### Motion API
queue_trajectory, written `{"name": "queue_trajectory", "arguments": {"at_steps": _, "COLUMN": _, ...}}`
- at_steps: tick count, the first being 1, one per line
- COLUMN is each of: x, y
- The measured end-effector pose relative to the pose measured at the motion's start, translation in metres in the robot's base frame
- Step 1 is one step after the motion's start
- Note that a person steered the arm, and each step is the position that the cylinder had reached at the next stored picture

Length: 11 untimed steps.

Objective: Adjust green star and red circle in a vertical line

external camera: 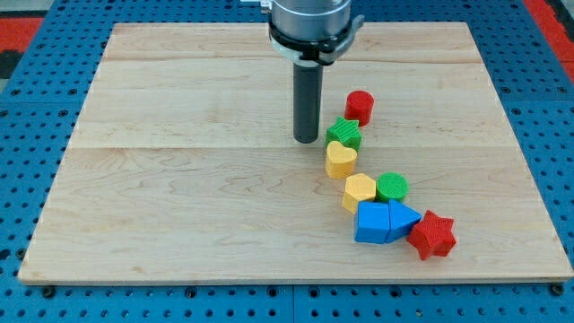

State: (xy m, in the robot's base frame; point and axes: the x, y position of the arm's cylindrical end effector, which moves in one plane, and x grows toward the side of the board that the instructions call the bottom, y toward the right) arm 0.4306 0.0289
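Note:
The green star (343, 134) lies right of the board's middle. The red circle (360, 107) stands just above it and slightly to the view's right, a small gap apart. My tip (307, 139) rests on the board just left of the green star, close to it but not clearly touching. The yellow heart (340, 160) lies directly below the green star, touching it.
Below the heart a curved row runs down to the view's right: a yellow hexagon (359, 191), a green circle (391, 187), a blue square (371, 222), a blue triangle (401, 218) and a red star (432, 235). The wooden board (179, 179) sits on a blue perforated table.

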Motion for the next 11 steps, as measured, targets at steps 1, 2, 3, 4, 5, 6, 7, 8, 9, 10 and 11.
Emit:
{"name": "queue_trajectory", "arguments": {"at_steps": 1, "x": 0.0, "y": 0.048}}
{"name": "queue_trajectory", "arguments": {"at_steps": 2, "x": 0.0, "y": 0.038}}
{"name": "queue_trajectory", "arguments": {"at_steps": 3, "x": -0.009, "y": 0.014}}
{"name": "queue_trajectory", "arguments": {"at_steps": 4, "x": -0.017, "y": 0.028}}
{"name": "queue_trajectory", "arguments": {"at_steps": 5, "x": -0.023, "y": 0.048}}
{"name": "queue_trajectory", "arguments": {"at_steps": 6, "x": -0.041, "y": 0.06}}
{"name": "queue_trajectory", "arguments": {"at_steps": 7, "x": -0.052, "y": 0.048}}
{"name": "queue_trajectory", "arguments": {"at_steps": 8, "x": -0.06, "y": 0.026}}
{"name": "queue_trajectory", "arguments": {"at_steps": 9, "x": -0.077, "y": 0.042}}
{"name": "queue_trajectory", "arguments": {"at_steps": 10, "x": -0.08, "y": 0.063}}
{"name": "queue_trajectory", "arguments": {"at_steps": 11, "x": -0.078, "y": 0.062}}
